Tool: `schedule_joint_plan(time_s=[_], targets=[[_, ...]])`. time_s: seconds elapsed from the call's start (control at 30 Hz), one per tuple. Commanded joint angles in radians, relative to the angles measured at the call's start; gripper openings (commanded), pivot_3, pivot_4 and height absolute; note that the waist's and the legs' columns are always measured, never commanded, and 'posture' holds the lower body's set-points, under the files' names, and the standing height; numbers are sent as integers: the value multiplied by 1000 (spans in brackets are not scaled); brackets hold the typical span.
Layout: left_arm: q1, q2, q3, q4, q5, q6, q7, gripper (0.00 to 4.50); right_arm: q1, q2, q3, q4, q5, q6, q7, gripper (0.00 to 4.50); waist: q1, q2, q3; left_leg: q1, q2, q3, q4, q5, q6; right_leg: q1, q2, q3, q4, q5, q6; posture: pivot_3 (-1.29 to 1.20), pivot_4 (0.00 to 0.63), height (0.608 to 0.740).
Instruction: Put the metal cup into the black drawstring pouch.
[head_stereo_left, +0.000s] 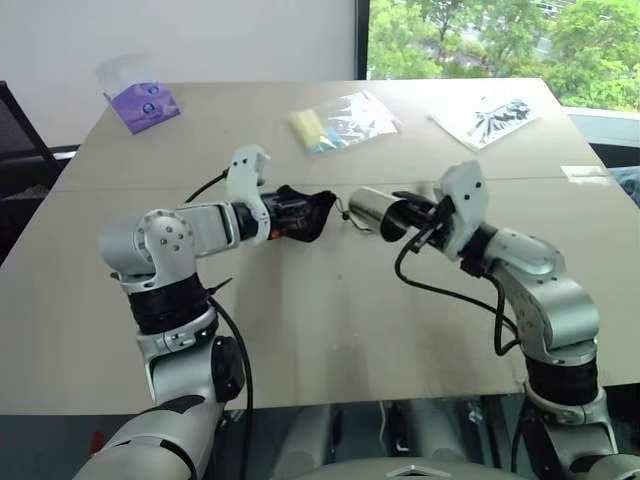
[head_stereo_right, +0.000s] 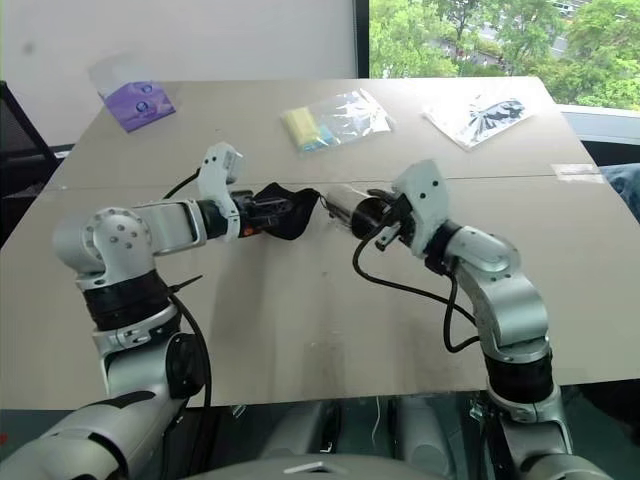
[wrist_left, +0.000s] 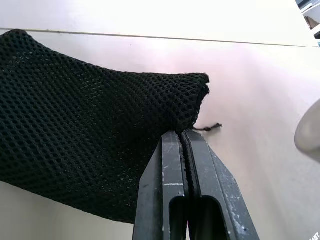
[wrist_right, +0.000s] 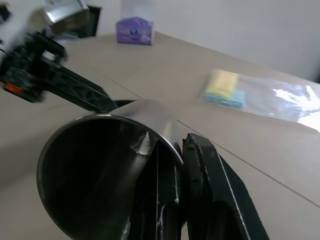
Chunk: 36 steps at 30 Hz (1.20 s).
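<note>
Holds the black drawstring pouch in the left gripper, fingers pressed together on the fabric edge near the mouth, where a bit of thin cord sticks out. Hangs from that pinch above the tan table, probably so that the mouth faces the other arm and can take the cup.

Carries the metal cup in the right gripper, lying on its side in the air. Pinches the wall at the rim, one finger inside the cup and one outside, both closed tight on the steel. Open end turned back toward the wrist camera, closed base toward the pouch; likely chosen so the cup enters base first.

Sits just beside the pouch, between the two grippers, base near the fabric but apart from it by a small gap. Not yet inside. Hard to tell whether the mouth of the pouch is open enough, as only one edge is pinched.

Further back on the table, untouched: a purple packet and two clear plastic bags, well apart from both hands.
</note>
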Motion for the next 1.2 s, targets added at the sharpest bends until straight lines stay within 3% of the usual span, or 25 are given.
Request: schedule_joint_plan(time_s=[0.03, 0.27, 0.57, 0.9, 1.2], targets=[[-3, 21, 49, -16, -38, 2, 10, 0, -3, 35, 22, 29, 53, -61, 3, 79, -2, 0, 0, 0, 0, 0, 0, 0, 0, 0, 0, 0, 0, 0, 0, 0, 150, 740], [58, 57, 125, -10, -175, 3, 94, 0, -29, 145, 76, 172, 116, -218, 34, 79, -5, 0, 0, 0, 0, 0, -1, 0, 0, 0, 0, 0, 0, 0, 0, 0, 150, 740], [100, 53, 206, 52, -468, 3, 327, 0, -42, 187, 132, 318, 95, -355, 35, 79, -2, 0, 0, 0, 0, -1, 0, 0, 0, 0, 0, 0, 0, 0, 0, 0, 150, 740], [122, 104, 181, 116, -750, 3, 546, 0, -99, 268, 111, 574, 48, -507, -38, 79, -6, 0, 0, 0, 0, -1, 0, 0, 0, 0, 0, 0, 0, 0, 0, 0, 150, 740], [134, 106, 168, 138, -863, 0, 663, 0, -89, 286, 142, 826, -28, -695, -13, 79, -13, 0, 0, 0, 0, -1, 0, 0, 0, 0, 0, 0, 0, 0, 0, 0, 150, 740]])
